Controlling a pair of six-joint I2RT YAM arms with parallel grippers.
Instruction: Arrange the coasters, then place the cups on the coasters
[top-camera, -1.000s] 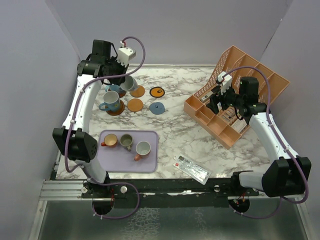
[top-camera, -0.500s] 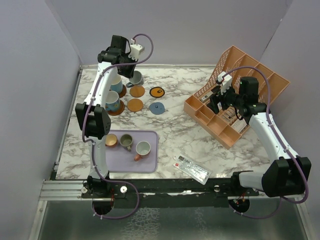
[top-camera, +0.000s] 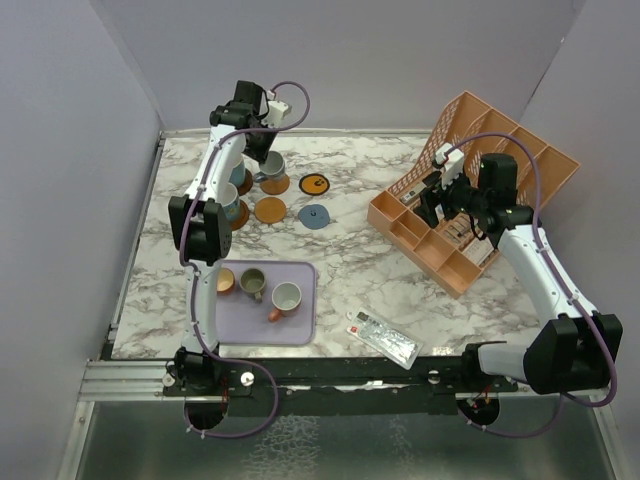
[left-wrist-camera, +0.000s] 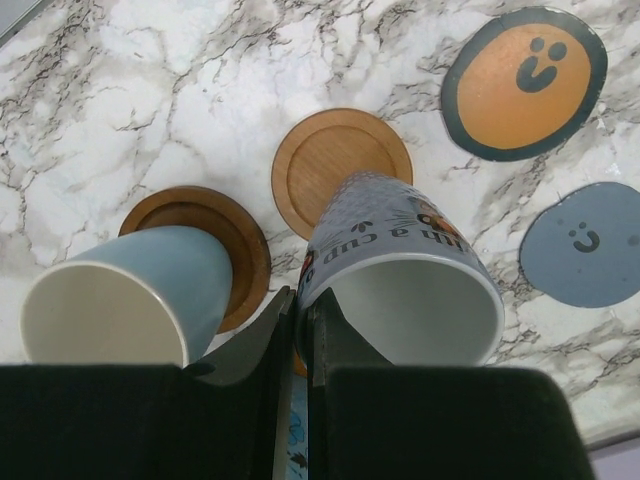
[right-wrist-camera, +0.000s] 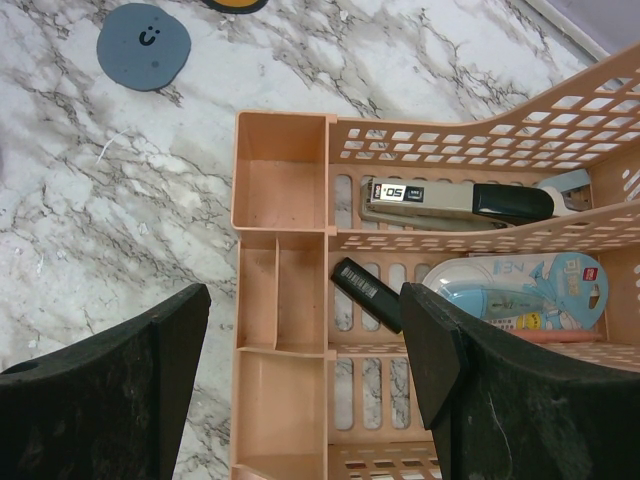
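Lavender tray (top-camera: 250, 322), orange organiser (top-camera: 412, 232) holding stapler (right-wrist-camera: 440, 200), flat packet (top-camera: 385, 338) near front edge, marble table (top-camera: 350, 255)

A robotics lab test cell is showing here: plain lavender walls (top-camera: 60, 150) are boxing in a marble-patterned table (top-camera: 350, 250). Two white arms (top-camera: 200, 190) (top-camera: 545, 275) are standing bolted to a metal rail (top-camera: 120, 378) at its near edge, cables (top-camera: 290, 100) looping along them. Staged props, cups (top-camera: 286, 296) and an orange organiser (top-camera: 470, 120), are sitting about.

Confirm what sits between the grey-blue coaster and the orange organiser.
Nothing: bare marble tabletop runs from the grey-blue coaster to the organiser. This is clearest in the right wrist view, and the top view agrees.
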